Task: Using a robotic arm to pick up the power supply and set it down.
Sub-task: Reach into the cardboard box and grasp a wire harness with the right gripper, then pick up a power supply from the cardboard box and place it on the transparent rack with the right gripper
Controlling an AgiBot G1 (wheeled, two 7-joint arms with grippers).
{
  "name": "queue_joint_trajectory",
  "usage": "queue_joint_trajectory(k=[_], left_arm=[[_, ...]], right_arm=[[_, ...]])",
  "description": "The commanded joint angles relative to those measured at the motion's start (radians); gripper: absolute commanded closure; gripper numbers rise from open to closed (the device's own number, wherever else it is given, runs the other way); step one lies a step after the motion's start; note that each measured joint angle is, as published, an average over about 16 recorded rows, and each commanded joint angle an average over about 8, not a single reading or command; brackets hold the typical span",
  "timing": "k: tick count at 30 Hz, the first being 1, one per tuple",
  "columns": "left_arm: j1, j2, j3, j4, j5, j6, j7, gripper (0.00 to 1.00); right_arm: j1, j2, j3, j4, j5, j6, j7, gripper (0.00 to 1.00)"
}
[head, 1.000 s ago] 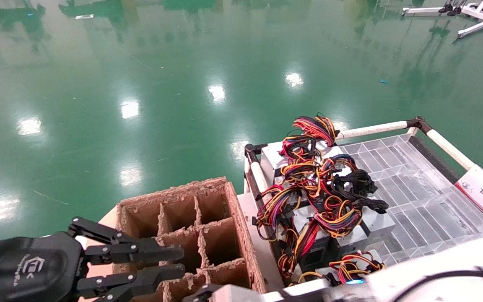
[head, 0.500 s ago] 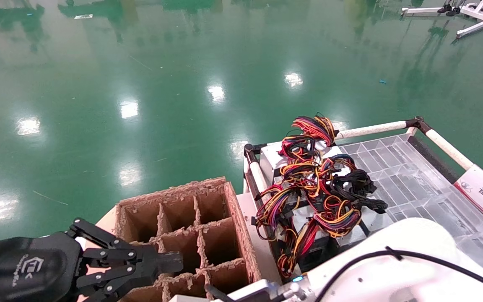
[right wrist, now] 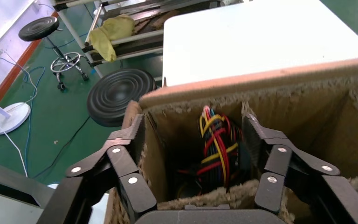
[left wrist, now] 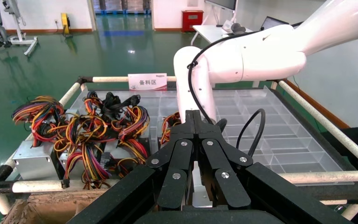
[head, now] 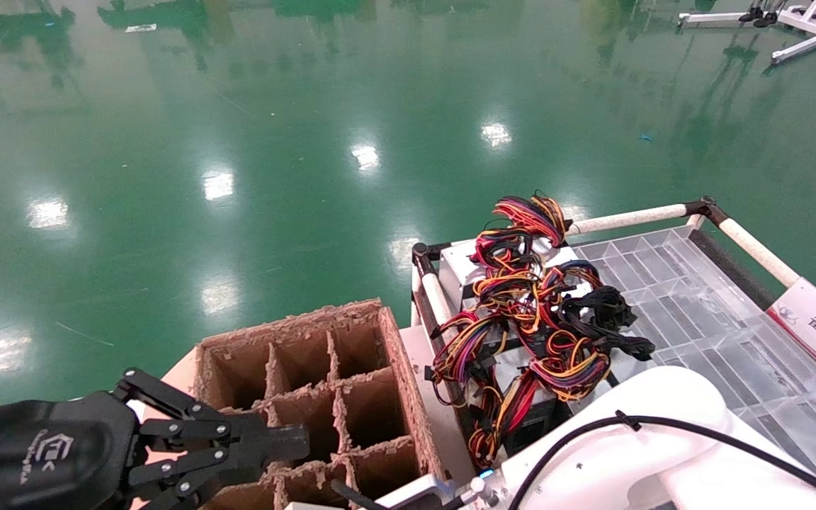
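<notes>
Glossy green floor [head: 238,142]; cardboard divider box [head: 323,397], left gripper [head: 287,443] pinched together beside it, right gripper [right wrist: 193,140] spread over a wired, seemingly filled cell.

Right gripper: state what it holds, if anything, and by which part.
Nothing. The right gripper is open above a cell of the cardboard divider box, its fingers apart and clear of the power supply's wires down inside that cell.
</notes>
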Motion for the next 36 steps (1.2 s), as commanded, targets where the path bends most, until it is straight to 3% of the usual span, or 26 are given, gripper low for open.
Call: queue_joint_trajectory(k=[1, 4, 12, 25, 36], left_arm=[[0.0, 0.0, 0.0, 0.0, 0.0, 0.0, 0.0, 0.6], [0.0, 0.0, 0.0, 0.0, 0.0, 0.0, 0.0, 0.55], [0.0, 0.0, 0.001, 0.0, -0.001, 0.0, 0.0, 0.27], [0.0, -0.001, 0.002, 0.0, -0.001, -0.001, 0.001, 0.26], [-0.001, -0.001, 0.003, 0.0, -0.002, -0.001, 0.001, 0.2]], right_arm=[[0.002, -0.003, -0.002, -0.015, -0.002, 0.001, -0.006, 1.0], [0.004, -0.005, -0.004, -0.03, -0.002, 0.002, -0.011, 1.0], [0.006, -0.001, -0.01, -0.054, -0.006, 0.003, -0.017, 1.0], [0.004, 0.01, -0.007, -0.065, 0.009, -0.003, -0.03, 1.0], [-0.015, 0.046, 0.043, -0.053, 0.108, -0.04, -0.037, 1.0]])
